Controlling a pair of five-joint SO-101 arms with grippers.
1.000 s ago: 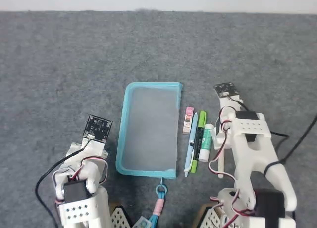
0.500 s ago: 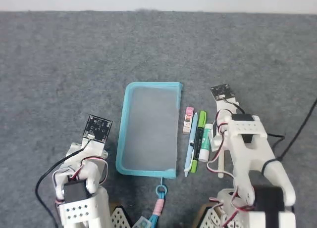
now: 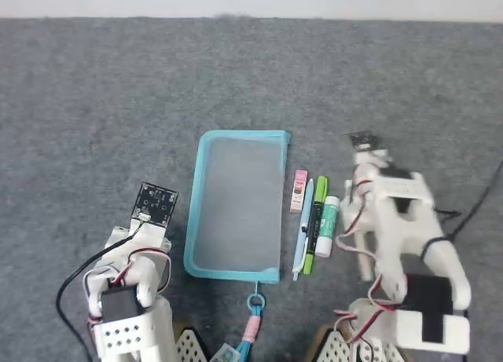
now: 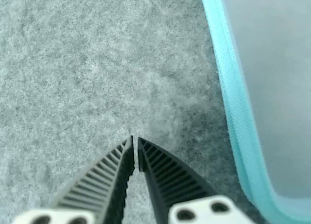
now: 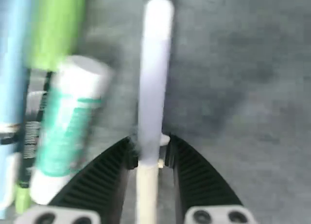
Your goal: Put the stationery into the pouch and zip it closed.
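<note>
One white pen (image 5: 154, 63), clamped in the right tool (image 5: 148, 148), still right beside the glue stick (image 5: 68, 122); pouch (image 3: 236, 205) next. Left tool (image 4: 135, 142) sits closed, empty.

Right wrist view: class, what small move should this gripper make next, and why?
Probably lift the white stick clear of the carpet. The right gripper looks closed around it, and the glue stick and pens lie between it and the pouch, so dragging it sideways would likely knock them.
</note>
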